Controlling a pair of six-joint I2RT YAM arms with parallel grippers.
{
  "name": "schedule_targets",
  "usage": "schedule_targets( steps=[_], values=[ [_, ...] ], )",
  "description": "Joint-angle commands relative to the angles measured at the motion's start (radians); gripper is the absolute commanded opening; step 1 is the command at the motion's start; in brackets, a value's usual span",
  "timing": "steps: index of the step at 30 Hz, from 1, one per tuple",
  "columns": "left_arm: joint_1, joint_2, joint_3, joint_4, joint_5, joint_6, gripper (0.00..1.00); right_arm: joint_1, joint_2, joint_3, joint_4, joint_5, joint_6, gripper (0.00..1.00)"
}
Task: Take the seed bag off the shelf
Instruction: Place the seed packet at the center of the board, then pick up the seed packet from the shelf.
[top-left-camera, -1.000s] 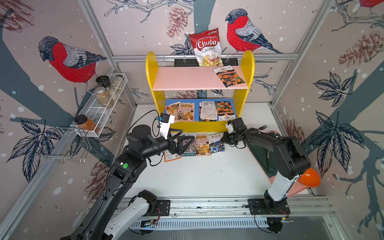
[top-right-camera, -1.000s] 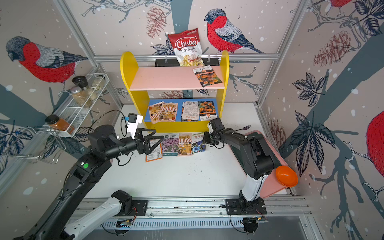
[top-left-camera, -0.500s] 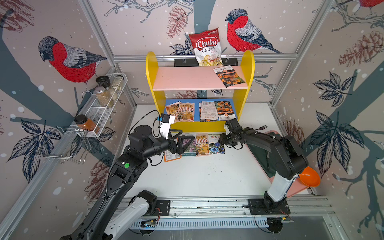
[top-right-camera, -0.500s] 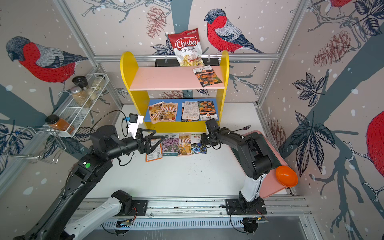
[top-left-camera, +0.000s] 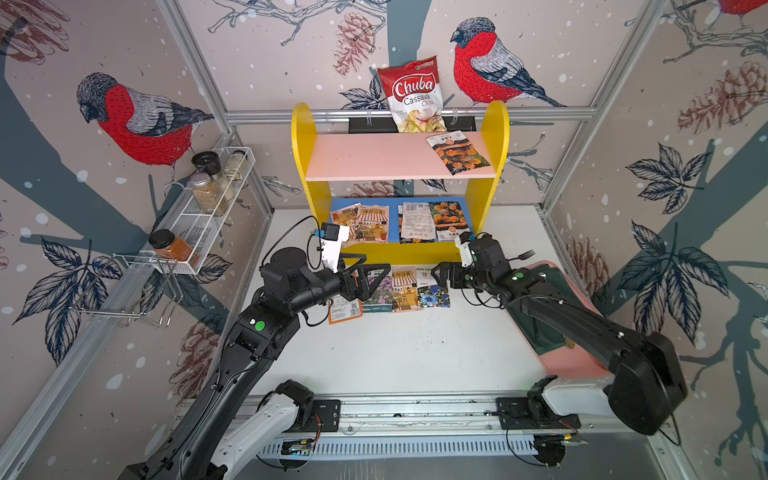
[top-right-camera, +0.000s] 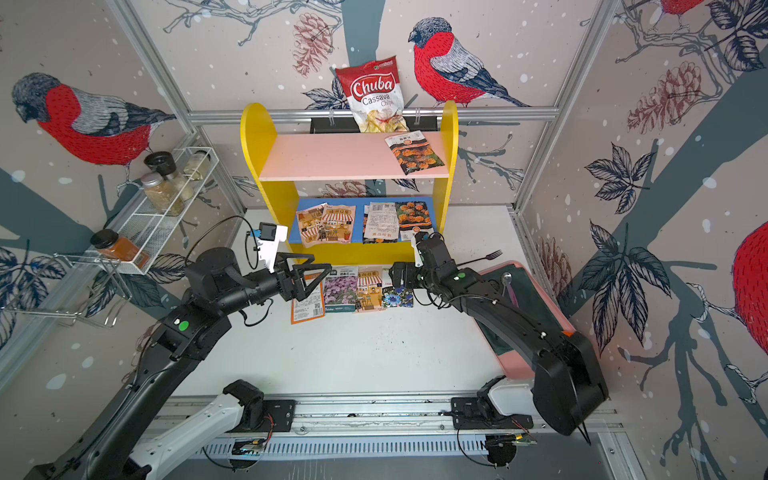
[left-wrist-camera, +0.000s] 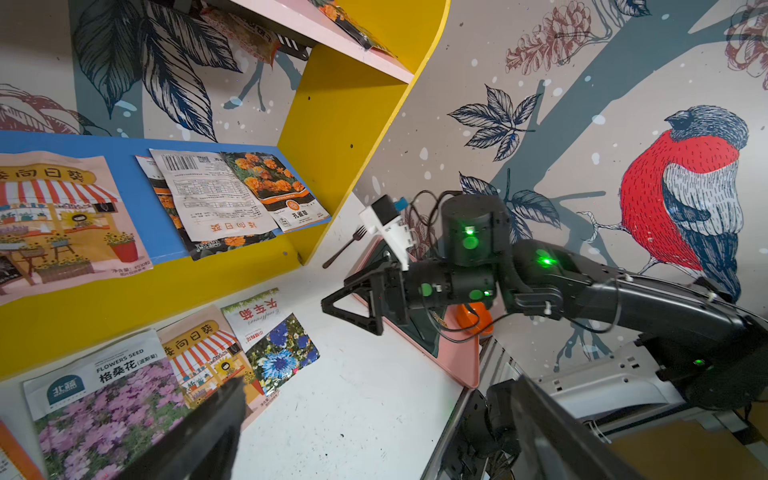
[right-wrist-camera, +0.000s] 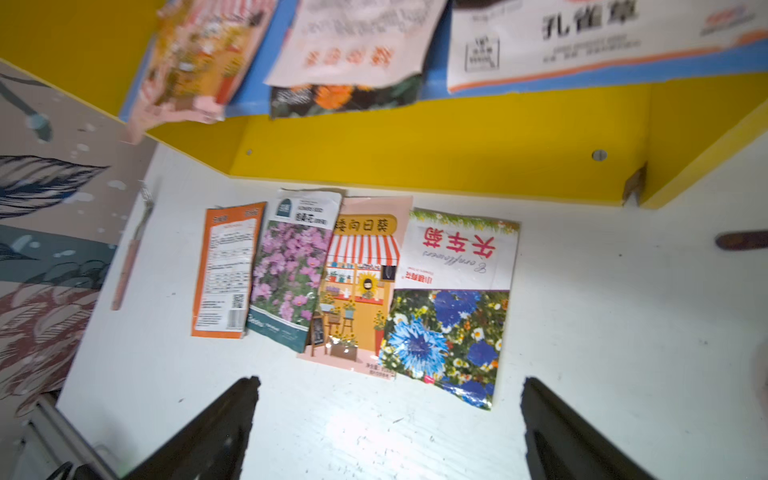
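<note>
The shelf (top-left-camera: 316, 174) stands at the back, with yellow sides, a pink upper board (top-left-camera: 374, 160) and a blue lower board (top-left-camera: 340, 203). One marigold seed bag (top-left-camera: 457, 153) lies on the pink board, and several seed bags (top-left-camera: 370, 224) lie on the blue board. Several more lie in a row on the table in front, ending in a blue-flower bag (top-left-camera: 434, 291) (right-wrist-camera: 453, 316). My right gripper (top-left-camera: 440, 276) (right-wrist-camera: 388, 380) hovers open by that bag, holding nothing. My left gripper (top-left-camera: 376, 282) (left-wrist-camera: 374, 382) is open over the purple-flower bag (left-wrist-camera: 108, 407).
A white wire spice rack (top-left-camera: 199, 220) with jars hangs on the left wall. A red chips bag (top-left-camera: 413, 95) hangs behind the shelf. A pink tray (top-left-camera: 573, 365) with a dark mat lies at the right, with a fork (top-left-camera: 525, 254) beside it.
My right gripper's jaws have opened wide, and it has risen beside the blue-flower bag. The left arm has barely moved.
</note>
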Motion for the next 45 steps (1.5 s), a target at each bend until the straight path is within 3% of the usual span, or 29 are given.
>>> schedule_targets(
  steps=[1, 7, 16, 23, 32, 38, 45],
  values=[
    [-0.001, -0.004, -0.015, 0.083, -0.014, -0.024, 0.99, 0.022, -0.073, 0.049, -0.034, 0.043, -0.035, 1.0],
    [-0.001, -0.004, -0.016, 0.096, -0.015, -0.032, 0.99, 0.084, -0.134, 0.222, -0.095, 0.151, -0.107, 1.0],
    [0.0, -0.013, -0.039, 0.11, -0.012, -0.041, 0.99, 0.123, -0.081, 0.467, -0.111, 0.254, -0.21, 1.0],
    [-0.001, -0.006, -0.034, 0.129, -0.01, -0.044, 0.99, 0.169, 0.022, 0.646, -0.114, 0.4, -0.264, 1.0],
    [-0.007, 0.0, -0.027, 0.141, -0.012, -0.054, 0.99, 0.133, 0.237, 0.964, -0.201, 0.583, -0.26, 1.0],
    [-0.011, -0.009, -0.026, 0.137, -0.009, -0.054, 0.99, 0.057, 0.396, 1.215, -0.303, 0.542, -0.247, 1.0],
    [-0.014, -0.016, -0.026, 0.134, -0.008, -0.057, 0.99, -0.019, 0.502, 1.353, -0.34, 0.438, -0.249, 1.0]
  ],
)
